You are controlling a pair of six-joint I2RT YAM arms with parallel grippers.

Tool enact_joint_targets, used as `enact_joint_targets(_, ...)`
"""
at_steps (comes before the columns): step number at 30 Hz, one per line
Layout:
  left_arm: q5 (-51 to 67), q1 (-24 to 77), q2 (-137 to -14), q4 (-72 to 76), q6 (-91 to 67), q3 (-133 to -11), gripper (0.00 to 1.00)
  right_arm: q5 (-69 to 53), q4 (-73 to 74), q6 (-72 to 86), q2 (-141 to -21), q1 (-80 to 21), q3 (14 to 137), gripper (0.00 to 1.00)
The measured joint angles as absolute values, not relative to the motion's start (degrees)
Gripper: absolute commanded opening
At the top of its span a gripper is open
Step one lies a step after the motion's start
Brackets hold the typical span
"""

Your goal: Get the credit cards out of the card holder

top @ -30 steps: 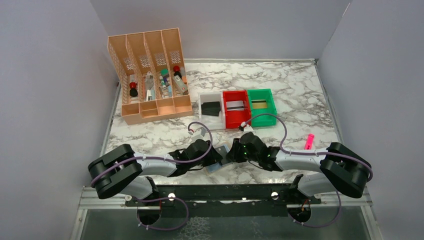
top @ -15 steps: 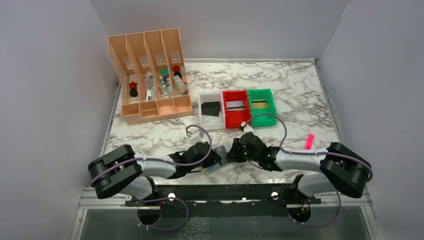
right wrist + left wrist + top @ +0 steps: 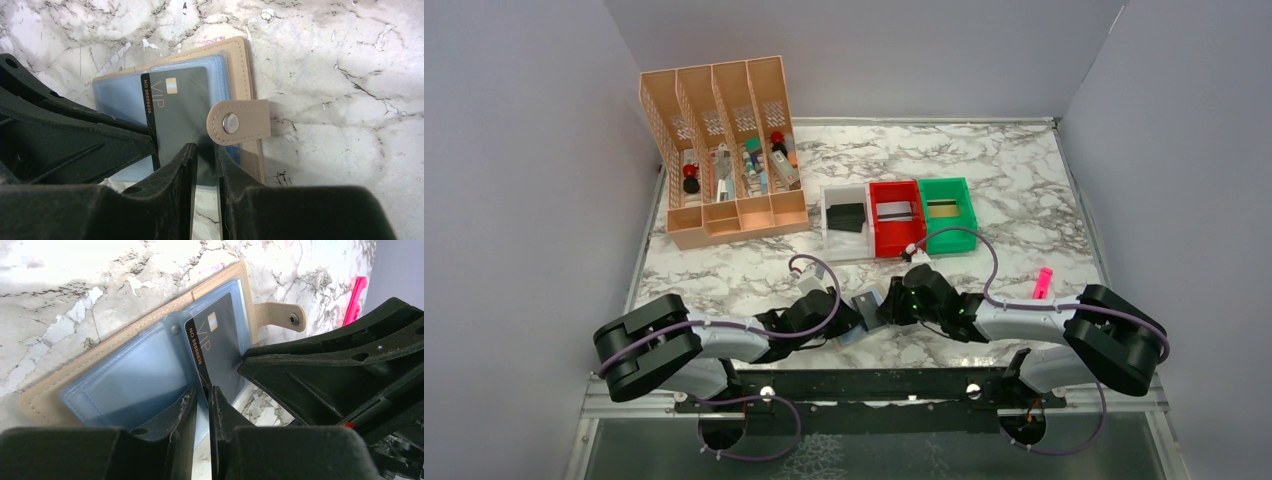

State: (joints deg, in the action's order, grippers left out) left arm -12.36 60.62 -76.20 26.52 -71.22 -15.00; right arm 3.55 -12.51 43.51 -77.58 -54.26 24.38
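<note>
left pincer (image 3: 202,392) nips black credit card (image 3: 220,347) to draw it | right pincer (image 3: 205,150) clamps card holder (image 3: 245,120), pinning it

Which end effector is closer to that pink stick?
Right. The right end effector is at the card holder, left of the pink stick; the left end effector lies farther left.

Top cam high, rear; wrist cams close, facing each other, share card holder (image 3: 135,365).
</note>
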Motion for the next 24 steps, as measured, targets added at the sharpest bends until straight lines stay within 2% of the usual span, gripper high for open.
enact_joint_targets(3,-12.4,60.6,-76.2,27.1,-71.4,-14.8,0.11,3.6,-12.4,43.5,-77.6,-54.3,24.4,0.25)
enact_joint_targets(6,-12.4,60.7,-76.5,27.7,-71.3,-14.7,0.11,3.6,-12.3,43.5,-77.6,-54.3,24.5,0.26)
enact_joint_targets(9,-12.4,60.7,-76.9,28.8,-71.3,-14.4,0.11,3.5,-12.2,43.5,-77.6,-54.3,24.6,0.25)
enact_joint_targets(13,-12.4,60.7,-77.4,30.0,-71.2,-14.1,0.17,3.5,-12.2,43.5,-77.6,-54.3,24.6,0.26)
enact_joint_targets(17,-12.4,60.8,-78.4,31.3,-71.0,-14.1,0.17,3.5,-12.2,43.5,-77.7,-54.3,24.6,0.26)
enact_joint_targets(24,-12.4,60.8,-78.7,31.9,-71.0,-14.1,0.00,3.5,-12.2,43.5,-77.9,-54.3,24.8,0.26)
